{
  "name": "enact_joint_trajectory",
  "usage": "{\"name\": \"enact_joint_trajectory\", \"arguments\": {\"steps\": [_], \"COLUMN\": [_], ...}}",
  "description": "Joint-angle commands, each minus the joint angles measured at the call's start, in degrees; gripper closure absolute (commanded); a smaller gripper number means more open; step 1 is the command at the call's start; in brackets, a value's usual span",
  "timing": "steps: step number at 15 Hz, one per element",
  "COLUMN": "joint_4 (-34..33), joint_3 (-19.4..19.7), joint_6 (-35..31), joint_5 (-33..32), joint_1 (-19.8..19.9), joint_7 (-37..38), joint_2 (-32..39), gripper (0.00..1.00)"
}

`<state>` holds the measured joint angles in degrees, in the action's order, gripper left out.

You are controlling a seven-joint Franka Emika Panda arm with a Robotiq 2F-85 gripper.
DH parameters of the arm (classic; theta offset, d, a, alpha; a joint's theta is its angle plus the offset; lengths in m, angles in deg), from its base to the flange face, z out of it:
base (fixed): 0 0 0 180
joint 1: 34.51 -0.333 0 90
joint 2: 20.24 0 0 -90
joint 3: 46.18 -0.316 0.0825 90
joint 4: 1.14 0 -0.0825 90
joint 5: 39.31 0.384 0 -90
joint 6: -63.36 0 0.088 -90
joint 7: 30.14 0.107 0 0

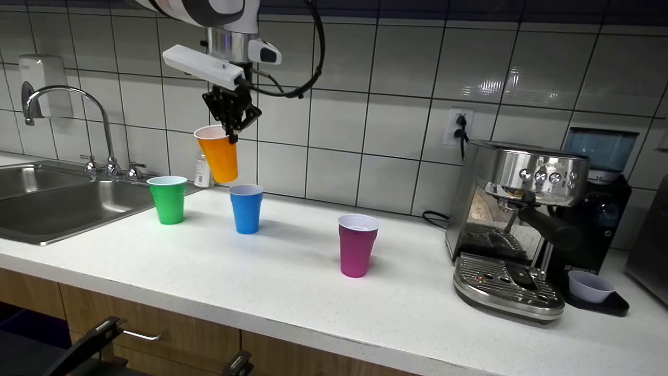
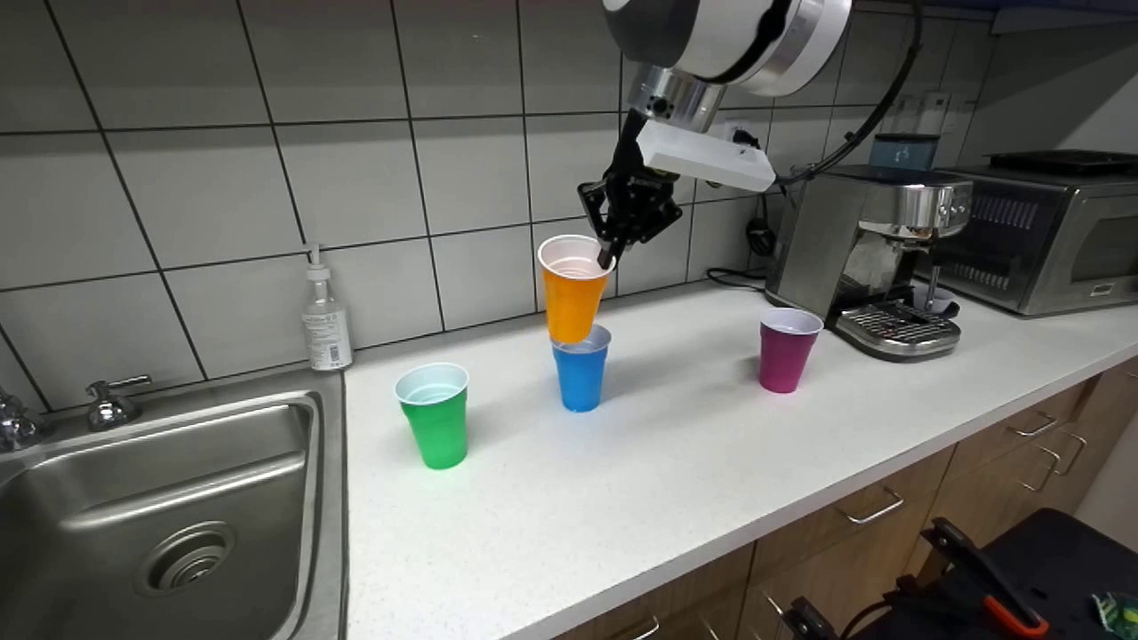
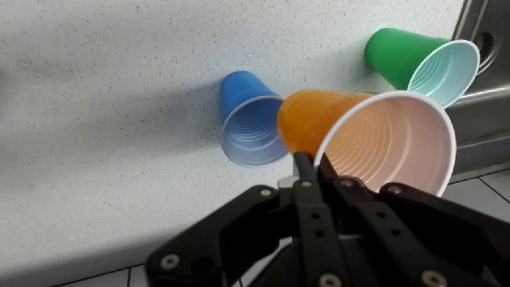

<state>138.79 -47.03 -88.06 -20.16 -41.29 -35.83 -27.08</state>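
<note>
In an exterior view, a steel sink (image 1: 73, 206) lies at the frame's left edge. The green cup (image 1: 168, 202) stands upright on the bench (image 1: 292, 284), left of centre. The orange cup (image 1: 220, 161) is next, higher up, tilted and off the bench, its thin wall pinched at the rim by my gripper (image 1: 233, 137), which is drawn nearly closed. Just below stands the blue cup (image 1: 247, 211); I cannot tell whether they touch. The magenta cup (image 1: 356, 250) stands near the centre, an espresso machine (image 1: 516, 224) at the right.
</note>
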Motion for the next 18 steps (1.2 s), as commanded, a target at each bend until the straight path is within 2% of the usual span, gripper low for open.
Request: {"name": "enact_joint_trajectory", "arguments": {"steps": [1, 18], "joint_4": [-3.14, -8.11], "joint_3": [-0.23, -0.54], "joint_6": [-0.61, -1.28], "joint_5": [-1.17, -5.08], "joint_1": [1.18, 2.81], "joint_7": [1.6, 7.06], "joint_2": [2.67, 10.68], "gripper": [0.99, 0.99]}}
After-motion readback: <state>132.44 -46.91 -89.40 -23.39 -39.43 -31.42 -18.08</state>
